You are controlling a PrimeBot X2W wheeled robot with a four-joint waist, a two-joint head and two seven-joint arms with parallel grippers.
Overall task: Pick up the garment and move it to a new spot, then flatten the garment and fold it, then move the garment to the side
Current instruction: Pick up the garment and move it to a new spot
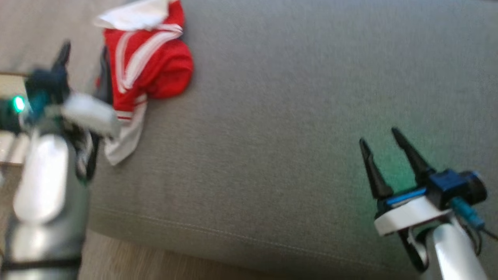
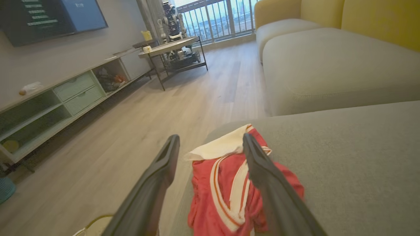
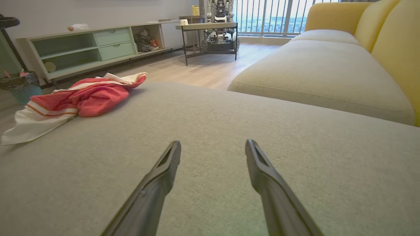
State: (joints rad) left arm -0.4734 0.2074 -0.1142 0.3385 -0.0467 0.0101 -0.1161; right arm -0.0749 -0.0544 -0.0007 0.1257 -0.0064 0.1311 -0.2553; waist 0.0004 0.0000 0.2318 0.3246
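Note:
The garment (image 1: 148,66), red with white stripes and a white hem, lies crumpled at the far left edge of the grey cushion (image 1: 291,116). My left gripper (image 1: 84,52) is blurred in the head view and sits at the garment's left side. In the left wrist view the left gripper (image 2: 210,137) is open above the garment (image 2: 226,193), with one finger over the cloth and the other over the floor side. My right gripper (image 1: 379,137) is open and empty over bare cushion at the lower right. In the right wrist view the right gripper (image 3: 213,143) points across the cushion, and the garment (image 3: 88,96) lies far to its left.
Wooden floor (image 2: 131,131) runs along the cushion's left edge. A second pale cushion with a yellow backrest (image 3: 328,65) stands beyond. A low green cabinet (image 3: 82,46) and a small table (image 3: 210,29) line the far wall. A bin (image 3: 19,87) stands near the garment's corner.

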